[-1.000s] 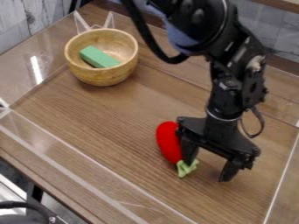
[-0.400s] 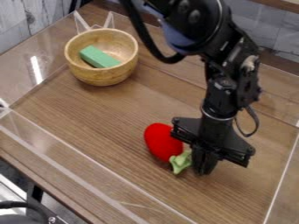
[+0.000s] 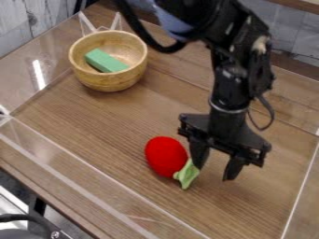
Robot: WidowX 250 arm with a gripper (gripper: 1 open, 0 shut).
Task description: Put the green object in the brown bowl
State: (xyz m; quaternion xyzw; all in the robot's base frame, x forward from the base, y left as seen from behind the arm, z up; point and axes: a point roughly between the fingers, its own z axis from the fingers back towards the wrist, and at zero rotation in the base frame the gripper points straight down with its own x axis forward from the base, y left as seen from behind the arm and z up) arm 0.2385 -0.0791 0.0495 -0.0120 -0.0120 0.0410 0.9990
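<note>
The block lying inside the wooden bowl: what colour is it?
Green: the block in the brown bowl shows clearly in the camera view.

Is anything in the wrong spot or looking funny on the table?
Nothing is spilled or broken. The green object lies inside the brown bowl. The one odd bit: a red vegetable lies loose on the wooden table with its green stem under the open gripper.

Bright even light, soft glare, slight blur
</note>
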